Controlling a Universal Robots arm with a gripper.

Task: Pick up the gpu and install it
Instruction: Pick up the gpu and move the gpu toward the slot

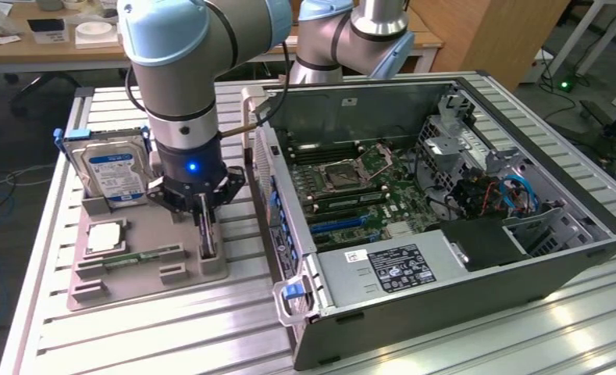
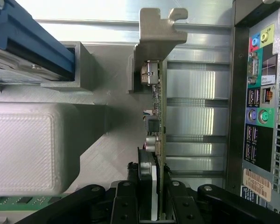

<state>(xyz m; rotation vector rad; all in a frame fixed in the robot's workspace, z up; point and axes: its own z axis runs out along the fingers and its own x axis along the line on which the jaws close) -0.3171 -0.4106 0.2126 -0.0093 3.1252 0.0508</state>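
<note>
Gripping: the gripper (image 1: 205, 244) is lowered onto the grey parts holder (image 1: 130, 285), and its two fingers stand narrow, pressed on both faces of the gpu (image 2: 159, 116).
Fingers: in the wrist view one black finger (image 2: 147, 179) lies on each side of the card's thin edge, with no gap visible between them and the card.
Gpu position: the card stands on its edge at the side of the holder that is nearest to the computer case (image 1: 557, 258), in a slot of the holder.
Gpu bracket: the silver metal bracket (image 2: 154, 42) is at the end of the card far from the fingers, next to a grey post of the holder.
Lifted or not: the card has not left its slot yet.
Arm: the grey and light blue arm (image 1: 183, 78) comes straight down over the holder.
Hard drive: the hard drive (image 1: 115, 168) with a blue label stands upright in the holder, on the exterior view's left of the gripper.
Memory stick: a slim green memory stick (image 1: 141, 256) stands on its long edge in the holder, near the gripper.
Case: it lies open on its side on the slatted metal table (image 1: 183, 336), and the green motherboard (image 1: 360, 187) is visible inside.
Rear ports: the coloured rear ports (image 2: 261, 107) of the case face the card.
</note>
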